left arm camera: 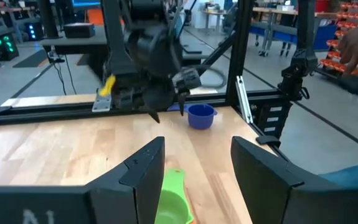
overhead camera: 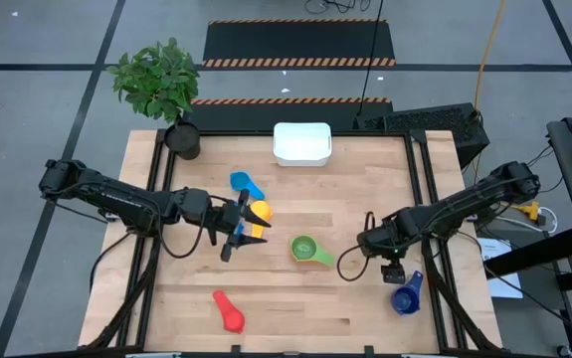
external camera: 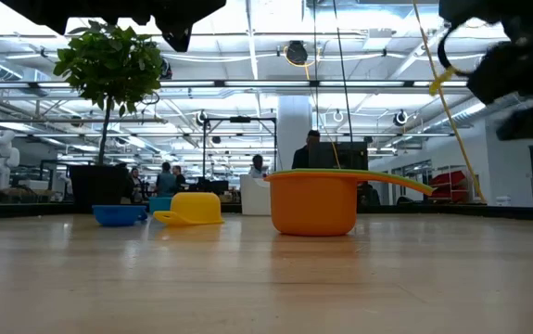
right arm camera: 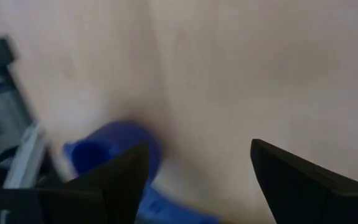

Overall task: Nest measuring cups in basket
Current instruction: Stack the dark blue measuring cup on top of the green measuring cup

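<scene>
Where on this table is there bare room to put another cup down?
Bare wood lies along the right part of the near edge between the red plastic cup and dark blue cup, and right of the white plastic tub. It is crowded mid-table around the yellow cup, light blue cup and green cup.

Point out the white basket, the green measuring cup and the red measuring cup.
white basket [overhead camera: 301, 156]: high view, front rim.
green measuring cup [overhead camera: 304, 248]: high view, bowl.
red measuring cup [overhead camera: 233, 317]: high view, bowl.

A potted plant [overhead camera: 162, 88] stands at the wooden table's [overhead camera: 286, 308] far-left corner.
</scene>
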Action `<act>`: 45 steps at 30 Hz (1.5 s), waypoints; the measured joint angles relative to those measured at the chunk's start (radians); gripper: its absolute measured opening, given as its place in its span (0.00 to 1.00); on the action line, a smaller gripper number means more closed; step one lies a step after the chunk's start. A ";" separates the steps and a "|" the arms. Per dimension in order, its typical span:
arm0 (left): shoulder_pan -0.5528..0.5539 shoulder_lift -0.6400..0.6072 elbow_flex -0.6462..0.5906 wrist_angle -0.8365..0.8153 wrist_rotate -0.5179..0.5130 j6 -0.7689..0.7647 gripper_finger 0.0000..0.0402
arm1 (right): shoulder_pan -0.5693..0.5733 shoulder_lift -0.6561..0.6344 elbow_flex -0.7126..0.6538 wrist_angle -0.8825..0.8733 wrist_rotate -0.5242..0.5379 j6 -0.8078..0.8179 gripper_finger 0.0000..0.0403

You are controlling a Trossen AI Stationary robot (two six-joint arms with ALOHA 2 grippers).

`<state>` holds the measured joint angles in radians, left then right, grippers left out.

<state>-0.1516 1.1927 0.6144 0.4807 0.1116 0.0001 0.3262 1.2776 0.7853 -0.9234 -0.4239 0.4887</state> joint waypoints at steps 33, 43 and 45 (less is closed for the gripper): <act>0.001 0.000 0.000 -0.001 0.000 0.044 0.46 | 0.043 0.000 -0.246 0.165 -0.420 -0.113 0.38; 0.001 0.000 0.000 0.001 0.000 0.050 0.46 | 0.049 0.000 -0.250 0.215 -0.469 -0.131 0.02; 0.001 0.000 0.000 0.001 0.000 0.050 0.46 | 0.049 0.000 -0.250 0.225 -0.467 -0.128 0.01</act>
<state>-0.1509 1.1927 0.6144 0.4816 0.1116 0.0505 0.3752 1.2778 0.5354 -0.6982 -0.8911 0.3603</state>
